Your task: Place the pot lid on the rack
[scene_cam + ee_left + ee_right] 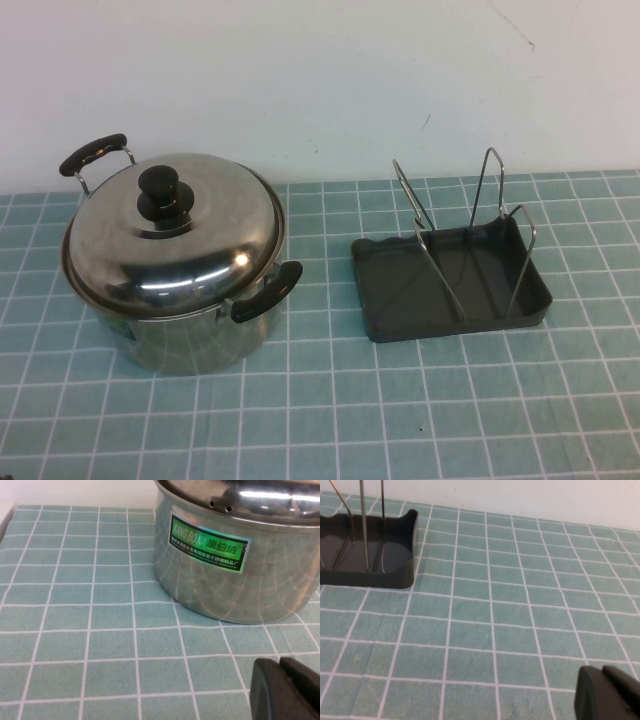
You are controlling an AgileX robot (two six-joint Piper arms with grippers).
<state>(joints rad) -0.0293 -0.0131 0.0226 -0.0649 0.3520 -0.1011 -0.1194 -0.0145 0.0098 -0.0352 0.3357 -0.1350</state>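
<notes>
The lid (pixel 175 240) sits closed on the pot (pixel 185 335) at the left of the table (pixel 400 420), its black knob (pixel 164 192) upright at the centre. The rack (pixel 455 285) stands well apart to the right, its tray bare and its wire loops (pixel 490 225) upright. Neither arm appears in the high view, so treat the task as not yet begun: the step in hand is the approach to the lid. In the left wrist view you see only a dark part of the left claw (pixel 285 690) at the picture's edge, low over the table and near the pot wall with its green label (pixel 209 542); this claw is shut and empty. In the right wrist view the right claw (pixel 607 695) shows likewise as a dark corner, near the table and beside the outer end of the rack; it also is shut and empty. The left claw is the nearer to the pot, so it is the likely one to take the lid. The next move calls for you to raise that claw above the rim, centre it over the knob, and close on the knob alone. Expect the polished dome to give no purchase. Lift straight up, then carry the lid across and stand it on edge between two loops.
</notes>
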